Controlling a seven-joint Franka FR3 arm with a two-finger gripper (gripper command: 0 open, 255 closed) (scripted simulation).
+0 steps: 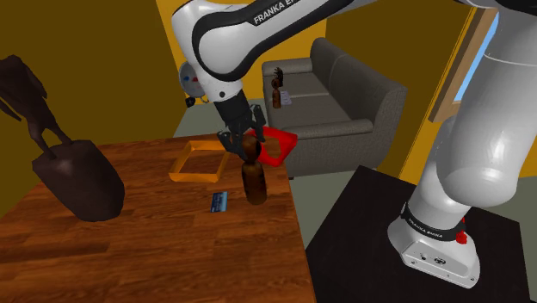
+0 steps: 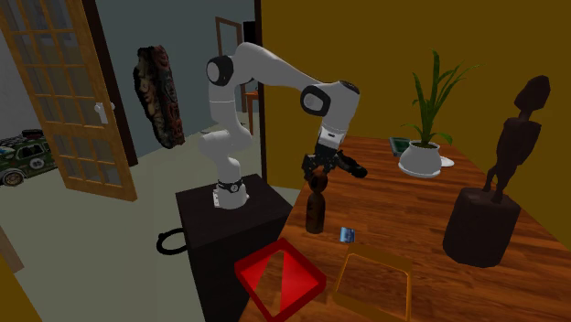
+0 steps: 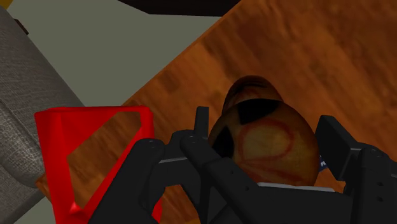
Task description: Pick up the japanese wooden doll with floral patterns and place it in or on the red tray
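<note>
Doll upright on table, head flanked closely by both jaws; whether they pinch it, cannot tell.

The shoulder view sits beside and behind the stand, looking down across the table toward the sofa. The second exterior view faces the arm from the table's opposite end, higher and farther off. The wrist view looks down from close above the doll. All three share the doll, tray and table edge.
</note>
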